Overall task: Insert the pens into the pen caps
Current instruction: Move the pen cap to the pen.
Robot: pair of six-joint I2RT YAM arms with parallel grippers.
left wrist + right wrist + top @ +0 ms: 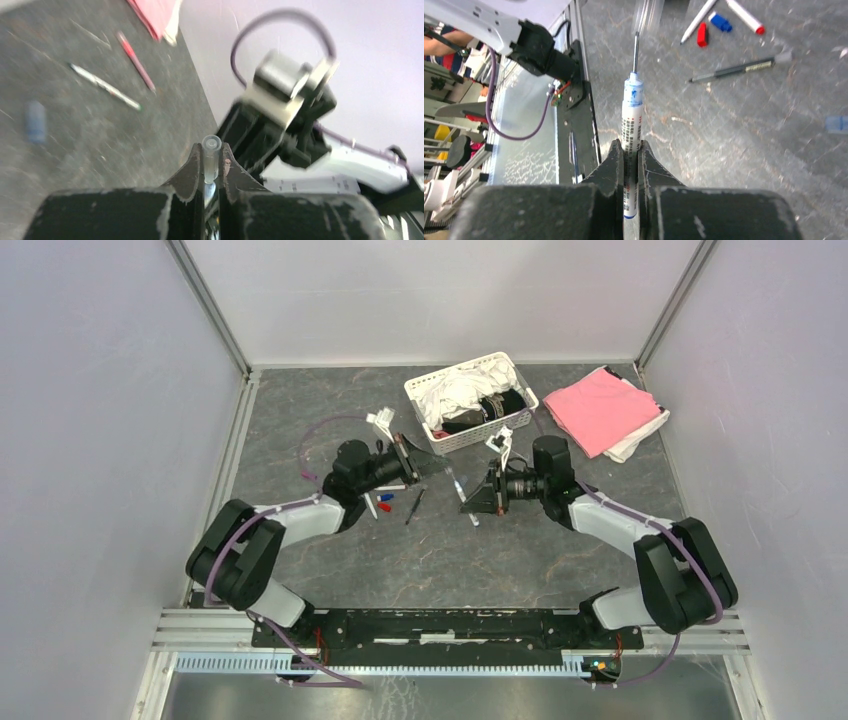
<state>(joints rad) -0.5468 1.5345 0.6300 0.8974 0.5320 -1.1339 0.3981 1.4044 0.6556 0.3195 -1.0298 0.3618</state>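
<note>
Two pens are seen seated in caps. The task is judged to be past its first joining, with other pairs left to make.

One pen (632,112), white-barrelled with a blue collar and a thin bare tip, is clamped between the closed fingers of the right gripper (631,149). It is found at the centre of the right wrist view, with its tip pointing toward the upper edge.

A clear cap (211,159) is pinched by the closed left gripper (211,150), low in the centre of the left wrist view. Its hollow mouth is turned away from the camera. Pen and cap are not yet joined.

At the upper right of the right wrist view, a dark pen (734,69), a red-ended pen (746,16), a red cap (702,35) and a blue cap (720,21) lie loose on the table (724,150).

In the top view the left arm (290,520) and the right arm (620,525) are extended toward the middle of the frame. The grippers are turned to face each other, near but apart.
</note>
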